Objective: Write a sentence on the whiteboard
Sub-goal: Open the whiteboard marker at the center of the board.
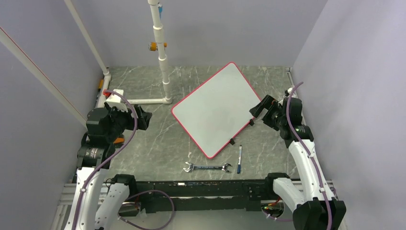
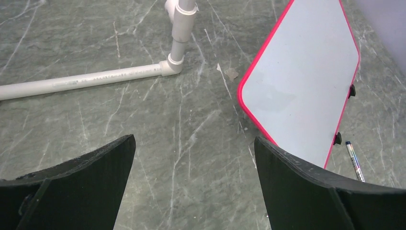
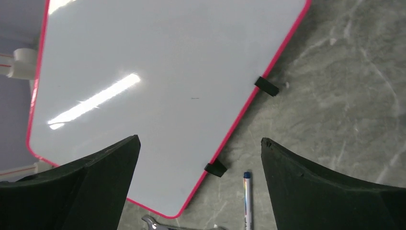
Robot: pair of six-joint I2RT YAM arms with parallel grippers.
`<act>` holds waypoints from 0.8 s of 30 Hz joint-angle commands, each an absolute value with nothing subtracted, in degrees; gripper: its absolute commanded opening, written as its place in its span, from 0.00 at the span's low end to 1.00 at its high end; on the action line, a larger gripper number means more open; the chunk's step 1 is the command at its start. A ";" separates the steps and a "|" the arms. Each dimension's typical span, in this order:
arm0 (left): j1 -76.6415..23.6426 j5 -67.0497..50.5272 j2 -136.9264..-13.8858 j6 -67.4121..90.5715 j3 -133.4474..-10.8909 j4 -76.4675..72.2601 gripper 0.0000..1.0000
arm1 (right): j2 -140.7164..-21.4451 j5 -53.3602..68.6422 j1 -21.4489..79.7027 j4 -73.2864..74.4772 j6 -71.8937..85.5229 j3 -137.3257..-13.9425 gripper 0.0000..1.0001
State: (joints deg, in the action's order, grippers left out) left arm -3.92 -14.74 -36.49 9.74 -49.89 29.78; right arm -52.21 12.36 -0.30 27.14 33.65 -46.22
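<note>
The marker, lying lengthwise near-to-far just beside the whiteboard, is being left nearer the right gripper than the left gripper, both being held wide open and empty.

Bare tabletop lies open at eight o'clock of the whiteboard. A white pipe stand blocks ten o'clock. A wrench and marker lie at six, just off the rim. Side walls close three and nine.
</note>
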 commanded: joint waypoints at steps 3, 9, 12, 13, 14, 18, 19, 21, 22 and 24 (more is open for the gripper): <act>-5.21 -15.28 -36.00 9.08 -50.09 27.92 0.99 | -52.11 6.00 -0.34 37.81 33.79 -48.74 1.00; -6.12 -14.12 -35.83 8.86 -50.16 28.36 0.99 | -50.91 10.35 1.26 39.44 33.44 -47.00 1.00; -6.40 -13.82 -35.76 8.87 -50.17 28.47 0.99 | -49.34 9.23 2.67 39.08 34.32 -45.86 1.00; -6.56 -13.74 -35.64 8.84 -50.12 28.48 0.99 | -49.31 8.97 3.31 38.99 34.60 -45.59 1.00; -6.71 -13.57 -35.67 8.73 -50.18 28.52 0.99 | -49.56 8.65 4.17 38.94 34.85 -45.39 1.00; -7.20 -13.12 -35.67 8.69 -50.26 28.70 0.99 | -52.28 1.63 10.05 39.72 36.71 -45.21 1.00; -7.27 -12.83 -35.65 8.71 -50.27 28.81 0.99 | -52.92 -0.43 11.80 39.79 37.34 -45.11 1.00; -7.37 -12.22 -35.36 8.68 -50.34 28.90 0.99 | -54.40 -3.77 14.94 39.98 38.95 -44.88 1.00; -7.38 -11.88 -35.36 8.67 -50.24 28.91 0.99 | -55.05 -4.80 16.14 39.99 39.44 -44.71 0.99; -7.46 -11.33 -35.29 8.62 -50.22 29.07 0.99 | -56.84 -5.44 17.97 39.75 39.78 -44.17 0.91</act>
